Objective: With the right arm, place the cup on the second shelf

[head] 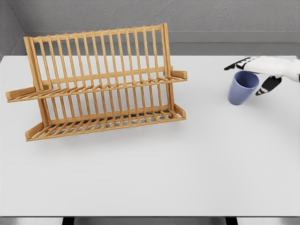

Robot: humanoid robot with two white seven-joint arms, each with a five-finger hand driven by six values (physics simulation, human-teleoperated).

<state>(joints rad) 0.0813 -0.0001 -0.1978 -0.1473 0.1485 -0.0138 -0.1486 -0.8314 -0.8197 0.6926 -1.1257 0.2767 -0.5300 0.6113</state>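
You have one cup (242,88) in front of you, a blue-violet one standing upright with its mouth up, on the right side of the white counter (154,164). It sits on the counter surface, not on any shelf. One hand is in view: your right hand (262,72), white with dark fingertips, coming in from the right edge and hovering over and just behind the cup's rim. Its fingers (236,65) are stretched out and spread, reaching leftward past the rim, while the thumb (268,86) hangs down beside the cup's right wall. They do not close around the cup; whether any of them touches the rim you cannot tell from this angle.

Well apart to the left stands one wooden dish rack (101,84), slatted, with two shelves: an upper shelf (103,86) about halfway up and a lower shelf (108,122) close to the counter. Both shelves carry nothing. The rack stands at a slight angle to the counter's edge, with its left end nearer to you.
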